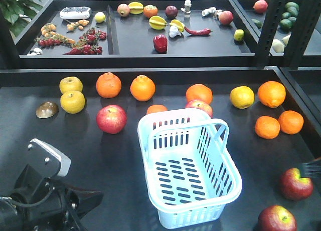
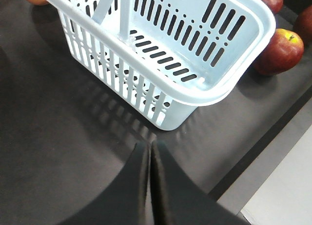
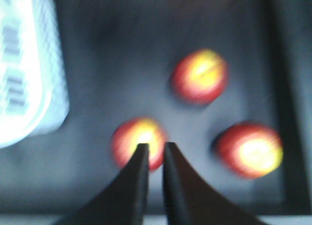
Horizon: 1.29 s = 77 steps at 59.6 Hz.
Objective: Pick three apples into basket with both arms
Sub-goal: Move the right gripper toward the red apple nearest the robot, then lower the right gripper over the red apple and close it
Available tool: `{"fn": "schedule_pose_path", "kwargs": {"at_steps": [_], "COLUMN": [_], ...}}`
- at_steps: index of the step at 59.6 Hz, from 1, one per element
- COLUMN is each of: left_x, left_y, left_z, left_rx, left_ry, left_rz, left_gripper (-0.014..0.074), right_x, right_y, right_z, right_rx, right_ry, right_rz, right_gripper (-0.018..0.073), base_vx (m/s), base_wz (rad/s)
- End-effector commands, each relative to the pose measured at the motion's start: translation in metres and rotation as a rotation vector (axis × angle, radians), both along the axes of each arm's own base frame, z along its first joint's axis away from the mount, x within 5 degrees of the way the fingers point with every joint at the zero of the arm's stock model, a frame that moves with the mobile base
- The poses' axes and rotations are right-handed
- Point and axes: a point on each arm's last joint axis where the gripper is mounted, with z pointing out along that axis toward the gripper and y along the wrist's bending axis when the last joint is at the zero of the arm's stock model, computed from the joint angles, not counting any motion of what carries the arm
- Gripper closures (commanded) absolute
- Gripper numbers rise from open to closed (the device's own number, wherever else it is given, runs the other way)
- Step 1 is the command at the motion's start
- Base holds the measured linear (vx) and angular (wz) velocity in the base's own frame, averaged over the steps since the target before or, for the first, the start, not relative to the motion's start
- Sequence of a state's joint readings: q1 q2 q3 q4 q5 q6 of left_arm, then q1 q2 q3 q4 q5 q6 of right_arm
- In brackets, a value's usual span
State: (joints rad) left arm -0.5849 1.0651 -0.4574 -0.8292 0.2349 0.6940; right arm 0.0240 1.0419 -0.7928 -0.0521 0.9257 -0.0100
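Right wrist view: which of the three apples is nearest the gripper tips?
The lower-left apple: the right gripper has its tips overlapping it in view. The upper apple and lower-right apple sit apart, off to the right.

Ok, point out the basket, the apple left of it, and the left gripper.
basket (image 1: 193, 218): front view, near wall.
apple left of basket (image 1: 111, 119): front view, middle of skin.
left gripper (image 2: 150, 147): left wrist view, between shut fingertips.
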Motion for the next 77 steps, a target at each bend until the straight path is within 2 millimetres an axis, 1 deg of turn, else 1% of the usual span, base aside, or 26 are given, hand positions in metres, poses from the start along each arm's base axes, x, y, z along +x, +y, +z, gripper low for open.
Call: {"fn": "schedule_pose_path", "kwargs": {"at_steps": [1, 5, 8, 9, 12, 16, 19, 26, 35, 50, 57, 77], "left_x": [0.003, 0.003, 0.003, 0.003, 0.003, 0.003, 0.003, 0.003, 0.003, 0.003, 0.003, 0.003], "left_y": [-0.001, -0.001, -0.001, -0.001, -0.001, -0.001, -0.001, -0.001, -0.001, -0.001, -0.001, -0.001], "left_z": [0.012, 0.012, 0.012, 0.012, 0.012, 0.012, 0.012, 0.012, 0.012, 0.012, 0.012, 0.012], "left_rx": [-0.043, -0.043, -0.043, -0.043, -0.043, -0.044, -0.044, -0.044, -0.044, -0.045, -0.045, -0.046], "left_ry": [-0.047, -0.048, -0.048, -0.048, -0.048, -0.047, -0.047, -0.047, -0.047, -0.046, -0.045, -0.045], "left_rz": [0.03, 0.03, 0.03, 0.03, 0.03, 0.031, 0.03, 0.031, 0.031, 0.032, 0.031, 0.032], "left_gripper": [0.0602, 0.0602, 0.0602, 0.0602, 0.0602, 0.0602, 0.0602, 0.0602, 0.0602, 0.0602, 0.0602, 0.0602], "right_x": [0.022, 0.036, 0.044, 0.046, 0.051, 0.055, 0.057, 0.064, 0.073, 0.086, 0.091, 0.099], "right_y": [0.005, 0.006, 0.005, 0.005, 0.003, 0.001, -0.001, -0.004, -0.003, 0.0, 0.004, 0.005], "right_z": [0.001, -0.007, -0.015, -0.016, -0.024, -0.031, -0.034, -0.045, -0.063, -0.098, -0.116, -0.144], "right_rx": [0.042, 0.051, 0.036, 0.03, 0.018, -0.003, -0.025, -0.051, -0.034, -0.01, 0.034, 0.039], "right_ry": [0.076, 0.155, 0.191, 0.199, 0.231, 0.258, 0.265, 0.302, 0.365, 0.473, 0.52, 0.577], "right_rz": [0.048, 0.049, 0.047, 0.043, 0.033, 0.019, 0.007, -0.02, -0.025, -0.033, -0.043, -0.045], "right_gripper": [0.0325, 0.0182, 0.0092, 0.005, -0.0039, -0.0138, -0.0171, -0.0163, -0.0137, -0.0111, -0.0108, -0.0095], "base_vx": [0.0, 0.0, 0.0, 0.0, 0.0, 0.0, 0.0, 0.0, 0.0, 0.0, 0.0, 0.0], "base_wz": [0.0, 0.0, 0.0, 0.0, 0.0, 0.0, 0.0, 0.0, 0.0, 0.0, 0.0, 0.0]}}
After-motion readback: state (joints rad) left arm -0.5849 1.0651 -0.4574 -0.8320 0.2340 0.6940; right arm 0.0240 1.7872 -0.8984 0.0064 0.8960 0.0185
